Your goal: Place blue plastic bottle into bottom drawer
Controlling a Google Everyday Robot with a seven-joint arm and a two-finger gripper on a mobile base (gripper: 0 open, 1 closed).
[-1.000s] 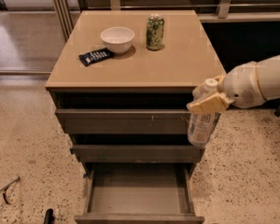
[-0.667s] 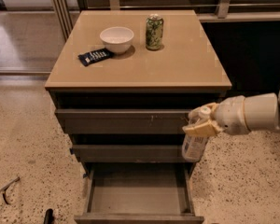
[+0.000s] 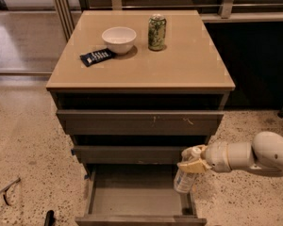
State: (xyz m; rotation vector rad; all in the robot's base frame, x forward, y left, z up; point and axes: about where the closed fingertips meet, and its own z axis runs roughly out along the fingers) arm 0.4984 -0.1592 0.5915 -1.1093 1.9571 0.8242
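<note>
Bottle (image 3: 184,181), clamped near its cap by the gripper (image 3: 194,164), hangs at lower right of the frame above the right wall of the open drawer (image 3: 91,192), so it probably should shift left, clear of that wall, and be lowered before release.

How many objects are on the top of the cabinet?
3: a white bowl at the back left, a green can to its right, a dark packet left of the bowl. The gripper holds the blue plastic bottle above the bottom drawer's right edge.
</note>
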